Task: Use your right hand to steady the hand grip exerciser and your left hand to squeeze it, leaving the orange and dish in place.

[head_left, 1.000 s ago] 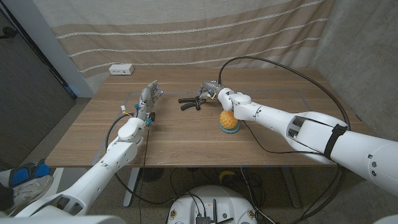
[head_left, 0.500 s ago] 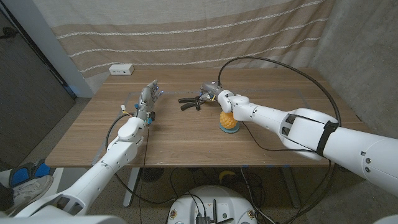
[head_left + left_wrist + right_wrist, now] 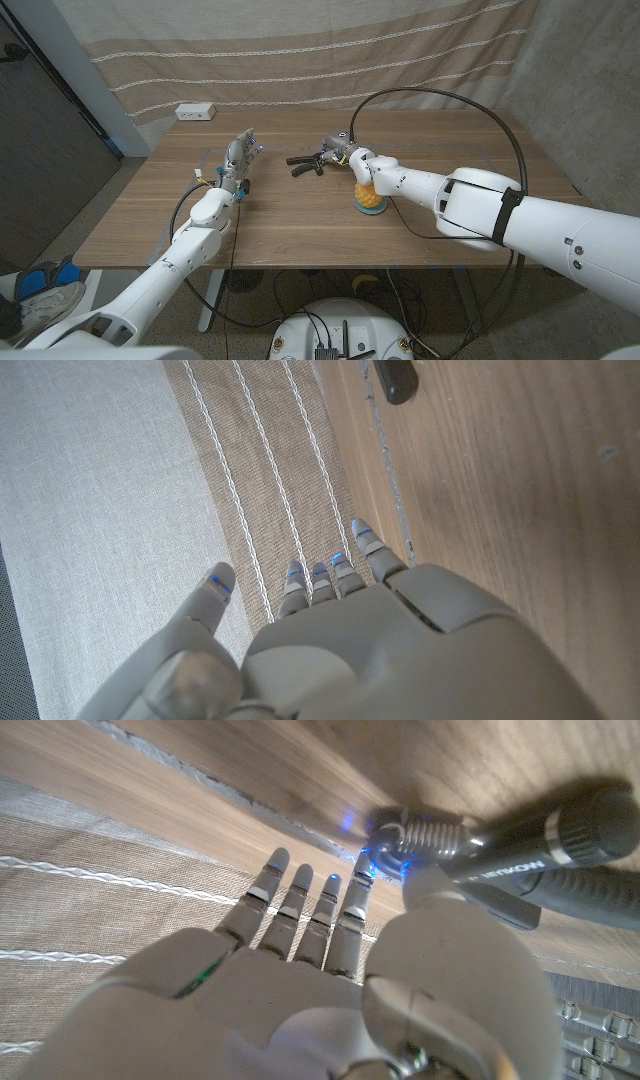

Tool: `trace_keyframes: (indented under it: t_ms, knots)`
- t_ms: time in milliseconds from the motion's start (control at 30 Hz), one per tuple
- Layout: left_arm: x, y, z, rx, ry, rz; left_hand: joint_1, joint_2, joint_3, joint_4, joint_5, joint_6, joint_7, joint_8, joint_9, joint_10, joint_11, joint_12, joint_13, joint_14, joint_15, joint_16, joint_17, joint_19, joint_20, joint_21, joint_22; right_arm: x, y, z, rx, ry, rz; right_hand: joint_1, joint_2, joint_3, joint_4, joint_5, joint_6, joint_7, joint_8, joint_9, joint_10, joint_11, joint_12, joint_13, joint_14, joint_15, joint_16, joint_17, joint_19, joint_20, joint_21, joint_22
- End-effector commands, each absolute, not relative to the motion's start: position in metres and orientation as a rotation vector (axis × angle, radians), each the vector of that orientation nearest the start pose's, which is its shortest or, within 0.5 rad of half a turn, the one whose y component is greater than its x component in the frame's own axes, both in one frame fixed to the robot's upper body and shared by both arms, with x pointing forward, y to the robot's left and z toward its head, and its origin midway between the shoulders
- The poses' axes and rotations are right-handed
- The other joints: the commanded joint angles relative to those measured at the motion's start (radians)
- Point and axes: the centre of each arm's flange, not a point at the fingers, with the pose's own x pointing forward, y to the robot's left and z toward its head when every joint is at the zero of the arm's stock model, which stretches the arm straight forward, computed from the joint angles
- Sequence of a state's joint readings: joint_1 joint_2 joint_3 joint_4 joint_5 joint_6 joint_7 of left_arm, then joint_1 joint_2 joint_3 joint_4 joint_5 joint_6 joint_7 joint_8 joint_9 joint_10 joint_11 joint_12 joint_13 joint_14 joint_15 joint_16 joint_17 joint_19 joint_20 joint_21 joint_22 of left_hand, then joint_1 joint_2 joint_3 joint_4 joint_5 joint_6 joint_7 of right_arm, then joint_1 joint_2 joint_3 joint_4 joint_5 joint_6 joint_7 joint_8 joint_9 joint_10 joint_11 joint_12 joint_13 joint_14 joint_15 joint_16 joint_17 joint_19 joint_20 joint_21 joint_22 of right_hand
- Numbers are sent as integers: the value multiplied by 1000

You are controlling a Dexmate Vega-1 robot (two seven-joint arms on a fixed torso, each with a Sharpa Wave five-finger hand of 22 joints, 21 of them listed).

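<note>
The hand grip exerciser (image 3: 306, 163) lies on the wooden table (image 3: 290, 220) past its middle, black handles pointing toward my left. My right hand (image 3: 336, 147) sits at its spring end. In the right wrist view, that hand (image 3: 330, 970) has straight fingers and its thumb lies against the metal coil (image 3: 412, 836), with the two handles (image 3: 565, 850) running off beside it; nothing is gripped. My left hand (image 3: 238, 156) stands upright with spread fingers, well to the left of the handles. In the left wrist view my left hand (image 3: 330, 630) is empty and one handle tip (image 3: 393, 380) shows far ahead. The orange (image 3: 368, 192) sits on a blue dish (image 3: 367, 208) under my right forearm.
A white box (image 3: 195, 111) lies at the table's back left edge before the curtain. A black cable (image 3: 450, 98) loops above my right arm. Bare wood stretches between the two hands and toward the front edge.
My right forearm has swung leftward and closer over the orange while its hand stays at the spring end. The left hand and the exerciser have not moved.
</note>
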State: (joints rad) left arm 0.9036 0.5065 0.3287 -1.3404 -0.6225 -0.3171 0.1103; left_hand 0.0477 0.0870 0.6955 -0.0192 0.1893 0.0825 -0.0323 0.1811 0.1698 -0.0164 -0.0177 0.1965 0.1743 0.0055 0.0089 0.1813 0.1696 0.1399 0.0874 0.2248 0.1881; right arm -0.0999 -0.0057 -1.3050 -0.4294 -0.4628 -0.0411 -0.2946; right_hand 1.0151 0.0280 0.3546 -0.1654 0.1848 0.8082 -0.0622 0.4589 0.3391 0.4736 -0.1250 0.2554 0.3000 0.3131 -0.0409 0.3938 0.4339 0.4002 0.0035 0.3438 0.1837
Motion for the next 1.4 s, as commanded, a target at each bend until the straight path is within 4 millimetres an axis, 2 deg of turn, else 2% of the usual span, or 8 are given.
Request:
trace_keyframes:
  t_ms: [33, 200, 300, 533, 800, 1033, 1400]
  knots:
    - [641, 309, -41, -79, -608, -62, -11, 33, 2, -3, -3, 5, 1, 2, 6, 0, -4, -2, 6, 5, 2, -1, 4, 7, 0, 0, 2, 748, -33, 13, -1742, -466, 43, 23, 21, -1, 5, 3, 29, 6, 16, 1, 20, -20, 7, 7, -6, -160, 7, 10, -3, -11, -2, 4]
    - [641, 310, -41, -74, -610, -61, -12, 33, 2, -4, -3, 5, 0, 1, 6, -1, -5, -3, 6, 5, 3, -1, 4, 8, 0, 0, 2, 748, -34, 13, -1758, -455, 47, 55, 53, 0, 1, 14, 102, 18, 41, -11, 58, -47, 19, 15, -14, -168, 16, 21, -9, -21, -6, 5]
    - [640, 310, -41, -78, -610, -59, -12, 33, 2, -4, -3, 4, 0, 1, 6, 0, -4, -2, 6, 4, 2, -2, 4, 7, 0, 0, 2, 748, -34, 12, -1762, -466, 42, 82, 66, 1, -5, 22, 136, 34, 50, -20, 87, -50, 29, 19, -2, -171, 27, 27, -2, -29, -3, 6]
    - [637, 309, -42, -82, -612, -57, -12, 33, 2, -4, -3, 5, 1, 1, 6, 1, -3, -2, 6, 5, 2, -1, 4, 8, 0, 0, 2, 747, -34, 14, -1749, -495, 44, 121, 60, -2, -16, 29, 175, 55, 57, -34, 126, -50, 40, 20, 4, -177, 34, 29, 14, -35, 2, 5]
    - [636, 308, -42, -83, -615, -59, -12, 33, 2, -5, -3, 4, 2, 1, 6, 1, -4, -2, 6, 5, 2, -1, 4, 8, 1, -1, 2, 742, -38, 15, -1692, -637, -6, 138, 62, -2, -16, 31, 176, 56, 54, -40, 136, -50, 42, 22, 9, -181, 37, 31, 19, -42, 4, 5]
    - [636, 307, -41, -76, -622, -65, -12, 33, 2, -6, -3, 4, 1, 1, 6, 0, -3, -2, 6, 6, 2, -1, 4, 8, 0, -1, 2, 733, -44, 16, -1611, -792, -63, 165, 74, -3, -11, 25, 175, 55, 52, -46, 174, -68, 56, 28, 20, -185, 45, 36, 29, -56, 8, 4]
    - [633, 305, -39, -69, -628, -74, -11, 32, 3, -9, -4, 4, 1, 1, 6, 1, -2, -2, 6, 6, 2, -1, 3, 9, 0, -1, 2, 720, -54, 17, -1492, -947, -154, 165, 87, -22, 6, 3, 163, 30, 54, -39, 189, -78, 59, 37, 33, -185, 59, 48, 43, -81, 14, 5]
